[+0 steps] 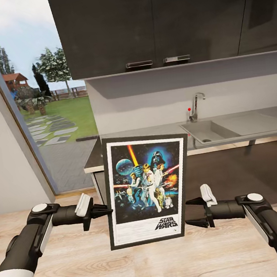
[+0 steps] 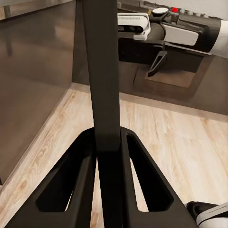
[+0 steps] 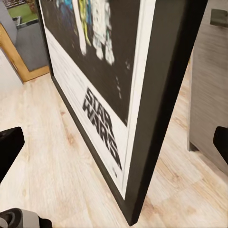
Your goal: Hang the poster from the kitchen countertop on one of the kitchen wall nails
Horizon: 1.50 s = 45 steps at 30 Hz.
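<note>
The poster (image 1: 148,188) hangs upright in the air over the wood floor (image 1: 130,264), in front of the countertop (image 1: 242,123) and its sink (image 1: 208,132). The left gripper (image 1: 105,210) pinches the poster's left edge. The right gripper (image 1: 190,213), fingers spread, sits just beside the right edge without touching it.

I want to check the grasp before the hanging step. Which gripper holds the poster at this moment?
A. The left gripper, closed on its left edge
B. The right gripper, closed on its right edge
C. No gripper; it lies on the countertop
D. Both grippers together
A: the left gripper is shut on the frame edge of the poster, while the right gripper stands open beside it, apart.
</note>
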Motion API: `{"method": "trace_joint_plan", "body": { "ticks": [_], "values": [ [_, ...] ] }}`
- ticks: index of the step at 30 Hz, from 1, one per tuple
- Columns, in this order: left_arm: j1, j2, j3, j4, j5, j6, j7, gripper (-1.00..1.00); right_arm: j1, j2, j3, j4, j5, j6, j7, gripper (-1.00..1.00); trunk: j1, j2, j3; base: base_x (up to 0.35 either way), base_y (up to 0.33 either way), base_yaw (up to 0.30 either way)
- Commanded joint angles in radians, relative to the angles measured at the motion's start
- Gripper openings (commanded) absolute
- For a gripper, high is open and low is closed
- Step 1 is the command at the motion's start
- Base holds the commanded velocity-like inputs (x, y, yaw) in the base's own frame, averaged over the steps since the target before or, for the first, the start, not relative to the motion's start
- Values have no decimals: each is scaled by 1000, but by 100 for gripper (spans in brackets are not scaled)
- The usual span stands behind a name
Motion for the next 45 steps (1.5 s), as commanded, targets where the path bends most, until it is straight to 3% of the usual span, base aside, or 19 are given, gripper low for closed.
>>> {"method": "trace_joint_plan", "body": {
  "ticks": [1,14,22,38,45],
  "values": [
    [-1,1,-3,0,3,8,-2,-100,-1,0,0,0,-3,10,3,100,0,-1,-1,0,0,0],
    [-1,1,-3,0,4,8,-2,-100,-1,2,0,1,-4,0,3,100,0,-1,-1,0,0,0],
    [-1,1,-3,0,4,8,-2,-100,-1,2,0,8,-78,-2,3,100,0,-1,-1,0,0,0],
    [-1,1,-2,0,4,8,-2,-100,-1,2,0,18,-90,-3,3,100,0,-1,-1,0,0,0],
    [-1,1,-2,0,4,8,-2,-100,-1,2,-1,82,-90,-82,2,100,0,-1,-1,0,0,0]
  ]
}}
